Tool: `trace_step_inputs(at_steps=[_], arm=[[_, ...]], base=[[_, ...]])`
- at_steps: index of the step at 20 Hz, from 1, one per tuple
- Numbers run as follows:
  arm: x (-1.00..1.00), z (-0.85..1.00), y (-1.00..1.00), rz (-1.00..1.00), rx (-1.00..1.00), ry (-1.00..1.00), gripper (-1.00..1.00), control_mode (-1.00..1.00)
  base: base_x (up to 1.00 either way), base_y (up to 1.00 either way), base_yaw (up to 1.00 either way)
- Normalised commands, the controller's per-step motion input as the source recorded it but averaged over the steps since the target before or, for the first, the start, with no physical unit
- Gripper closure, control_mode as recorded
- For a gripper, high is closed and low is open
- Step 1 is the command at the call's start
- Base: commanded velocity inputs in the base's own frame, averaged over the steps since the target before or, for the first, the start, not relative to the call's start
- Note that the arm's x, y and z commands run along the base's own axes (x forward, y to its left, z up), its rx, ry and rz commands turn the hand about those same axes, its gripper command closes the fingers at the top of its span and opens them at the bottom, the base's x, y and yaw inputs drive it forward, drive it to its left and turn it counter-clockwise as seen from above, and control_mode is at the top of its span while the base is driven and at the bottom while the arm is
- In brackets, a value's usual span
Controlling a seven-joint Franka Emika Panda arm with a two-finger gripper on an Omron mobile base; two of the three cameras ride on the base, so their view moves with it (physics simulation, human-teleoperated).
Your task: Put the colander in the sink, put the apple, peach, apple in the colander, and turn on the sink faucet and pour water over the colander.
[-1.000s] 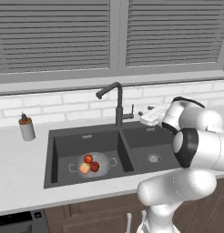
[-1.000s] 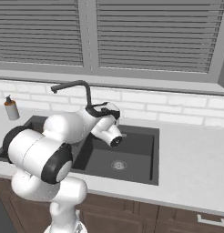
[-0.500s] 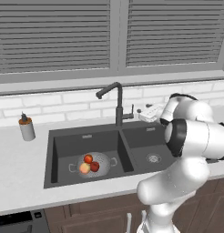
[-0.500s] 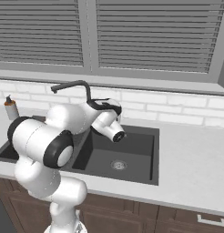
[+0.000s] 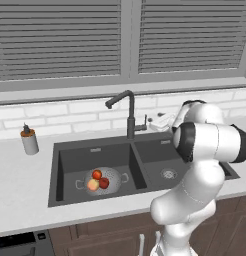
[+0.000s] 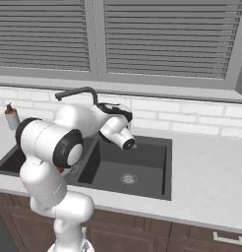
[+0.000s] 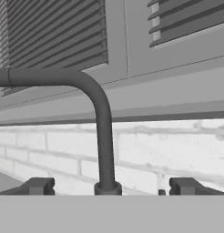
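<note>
A simulated kitchen with grey slatted blinds above a white brick wall and a pale tabletop [image 5: 25,210] carries the dark charcoal double-basin sink [image 5: 140,150], and in its left basin sits the small round silvery perforated colander [image 5: 102,180]. It already holds the pale yellow-orange peach [image 5: 92,185] and two darker red round apples [image 5: 97,174], touching one another. The right basin holds nothing but its steel drain. No water stream shows, so I judge the tap is the step left. The tall thin dark grey gooseneck faucet [image 7: 102,132] stands behind the divider, its spout reaching toward the left basin. The robot's white hand [image 5: 161,121] hovers just beside the small side lever [image 5: 143,121], its dark fingertips [image 7: 38,186] spread wide and holding nothing, one either side of the faucet's post in the hand view. The risk: the hand could push the post rather than the lever, or swing the spout off the colander so water misses the fruit. A small grey soap dispenser [image 5: 29,141] stands well apart at the left.
</note>
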Motion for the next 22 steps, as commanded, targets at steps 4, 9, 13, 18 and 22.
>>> trace_step_inputs(at_steps=[4,9,13,18,22], arm=[[0.26,-0.11,0.01,0.00,0.00,0.00,-1.00,-1.00],[0.22,-0.29,0.00,0.00,0.00,0.05,-1.00,-1.00],[0.36,-0.18,0.00,-0.01,0.00,0.05,-1.00,-1.00],[0.33,-0.10,0.00,-0.02,0.00,0.03,-1.00,-1.00],[0.30,-0.12,0.00,-0.03,0.00,0.01,-1.00,-1.00]], base=[[0.00,0.00,0.00],[0.00,0.00,0.00],[0.00,0.00,0.00],[0.00,0.00,0.00],[0.00,0.00,0.00]])
